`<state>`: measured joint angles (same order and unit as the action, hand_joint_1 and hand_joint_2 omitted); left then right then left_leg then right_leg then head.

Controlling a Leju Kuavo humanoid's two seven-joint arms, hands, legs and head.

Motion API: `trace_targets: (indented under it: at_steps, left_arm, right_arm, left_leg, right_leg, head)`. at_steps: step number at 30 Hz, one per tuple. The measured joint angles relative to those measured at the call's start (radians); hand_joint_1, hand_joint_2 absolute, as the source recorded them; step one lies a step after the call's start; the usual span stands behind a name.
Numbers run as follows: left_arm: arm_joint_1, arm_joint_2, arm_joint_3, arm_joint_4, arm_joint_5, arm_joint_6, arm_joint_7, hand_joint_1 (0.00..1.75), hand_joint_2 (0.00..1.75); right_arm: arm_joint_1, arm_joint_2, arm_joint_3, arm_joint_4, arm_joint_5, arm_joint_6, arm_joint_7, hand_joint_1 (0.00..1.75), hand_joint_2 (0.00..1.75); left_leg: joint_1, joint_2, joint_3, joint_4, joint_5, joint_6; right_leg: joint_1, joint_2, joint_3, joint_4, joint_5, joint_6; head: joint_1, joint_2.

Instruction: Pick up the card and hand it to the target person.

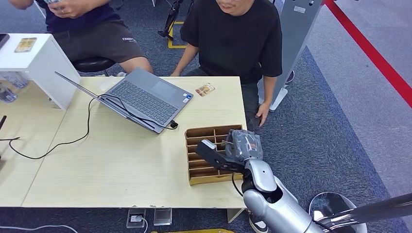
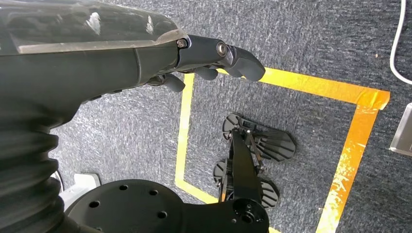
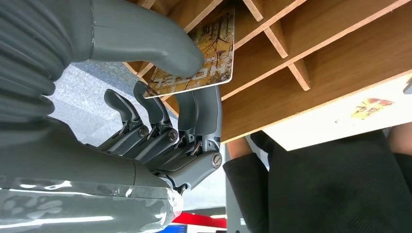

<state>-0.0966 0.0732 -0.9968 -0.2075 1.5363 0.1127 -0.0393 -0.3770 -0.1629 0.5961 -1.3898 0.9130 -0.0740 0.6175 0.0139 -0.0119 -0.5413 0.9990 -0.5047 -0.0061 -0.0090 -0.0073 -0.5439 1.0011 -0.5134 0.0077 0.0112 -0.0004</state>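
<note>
A yellow-brown printed card (image 3: pixel 201 58) stands in a slot of the wooden divider box (image 3: pixel 311 53). My right hand (image 3: pixel 145 141) pinches its edge between the thick thumb (image 3: pixel 145 36) and the fingers (image 3: pixel 199 111) behind it. From the head view, that right hand (image 1: pixel 243 145) sits over the right side of the box (image 1: pixel 204 167), covering the card. A person in a black shirt (image 1: pixel 233 34) sits at the table's far side. My left hand (image 2: pixel 214 58) hangs above the floor, fingers loosely bent and holding nothing.
A second card (image 1: pixel 205 89) lies on the table near the seated person. An open laptop (image 1: pixel 141 99) with a cable is at the table's middle. A white stand (image 1: pixel 34 58) is at the left, with another person (image 1: pixel 82 19) behind it.
</note>
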Motion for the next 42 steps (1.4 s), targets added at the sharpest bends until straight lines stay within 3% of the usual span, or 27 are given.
trace_targets:
  at_steps: [10, 25, 30, 42]
  left_arm:
    - [0.0, 0.0, 0.0, 0.0, -0.007, -0.009, -0.002, 0.0, 1.75]
    - [0.004, 0.0, 0.0, 0.0, 0.0, -0.011, -0.012, 0.0, 1.75]
    - [0.004, 0.0, 0.0, 0.0, 0.0, -0.009, -0.013, 0.0, 1.75]
    - [0.002, 0.0, 0.0, 0.0, -0.007, -0.01, -0.014, 0.0, 1.75]
  right_arm:
    - [0.013, -0.001, -0.012, -0.027, 0.034, -0.021, -0.006, 1.55, 1.75]
    - [0.079, -0.02, -0.083, -0.326, 0.159, -0.249, -0.093, 1.55, 1.75]
    - [0.103, -0.027, -0.1, -0.389, 0.161, -0.265, -0.103, 1.55, 1.75]
    - [0.059, -0.019, -0.102, -0.335, 0.063, -0.283, -0.198, 1.55, 1.75]
  left_leg:
    - [0.0, 0.0, 0.0, 0.0, 0.0, 0.0]
    - [0.0, 0.0, 0.0, 0.0, 0.0, 0.0]
    - [0.0, 0.0, 0.0, 0.0, 0.0, 0.0]
    - [0.0, 0.0, -0.001, 0.0, 0.0, 0.0]
  right_leg:
    - [0.0, 0.0, 0.0, 0.0, 0.0, 0.0]
    - [0.0, 0.0, 0.0, 0.0, 0.0, 0.0]
    - [0.0, 0.0, 0.0, 0.0, 0.0, 0.0]
    - [0.0, 0.0, 0.0, 0.0, 0.0, 0.0]
  head:
    - [0.0, 0.0]
    - [0.0, 0.0]
    - [0.0, 0.0]
    - [0.0, 0.0]
